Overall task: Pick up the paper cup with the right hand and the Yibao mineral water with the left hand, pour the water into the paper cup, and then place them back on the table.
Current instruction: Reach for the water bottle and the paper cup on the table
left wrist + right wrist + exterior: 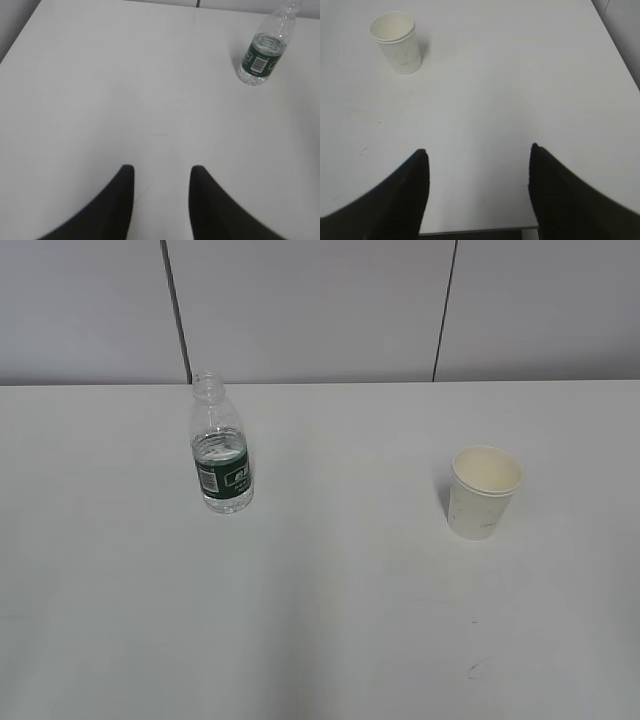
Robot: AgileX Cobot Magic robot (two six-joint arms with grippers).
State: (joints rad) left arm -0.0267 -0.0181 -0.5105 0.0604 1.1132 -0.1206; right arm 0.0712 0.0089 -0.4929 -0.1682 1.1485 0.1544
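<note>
The Yibao mineral water (221,447), a clear uncapped bottle with a dark green label, stands upright on the white table (330,610) at the left. It also shows in the left wrist view (264,51) at the top right. The paper cup (484,491) stands upright at the right, empty inside. It also shows in the right wrist view (396,42) at the top left. My left gripper (162,169) is open and empty, well short of the bottle. My right gripper (479,148) is open and empty over the table's near edge. Neither arm shows in the exterior view.
A grey panelled wall (320,305) runs behind the table's far edge. The table's near edge (475,232) and right edge (615,45) show in the right wrist view. Small dark specks (472,670) mark the tabletop in front of the cup.
</note>
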